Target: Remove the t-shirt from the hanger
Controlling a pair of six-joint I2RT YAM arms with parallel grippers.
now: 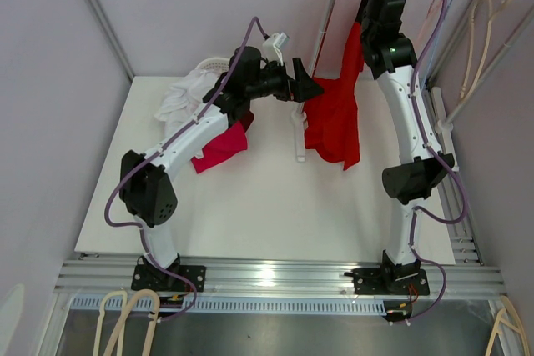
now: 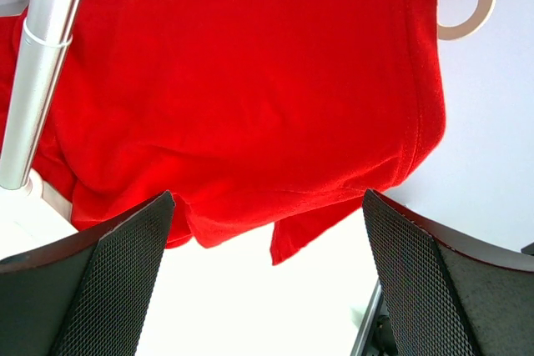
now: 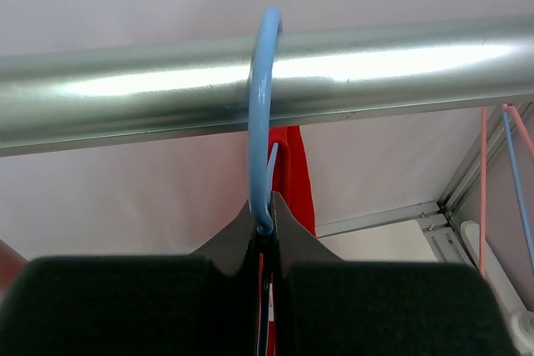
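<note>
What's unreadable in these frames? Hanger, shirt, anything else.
- Blue hanger shoulders: right wrist view, hidden below the right claw shut on its hook; top view, behind the right arm.
- Red t-shirt collar: left wrist view, cut off by the top edge; top view, behind the right arm.
- White garment pile: top view, partly under the left arm.

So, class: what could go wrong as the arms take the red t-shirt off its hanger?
1. The right gripper pinches only the thin blue hanger hook at the rail; a tug on the t-shirt might twist or slip it.
2. The left gripper is open at the hem, gripping nothing; closing may catch only a thin edge.
3. The rack pole stands close beside the left gripper; a sideways pull could hit it.
</note>
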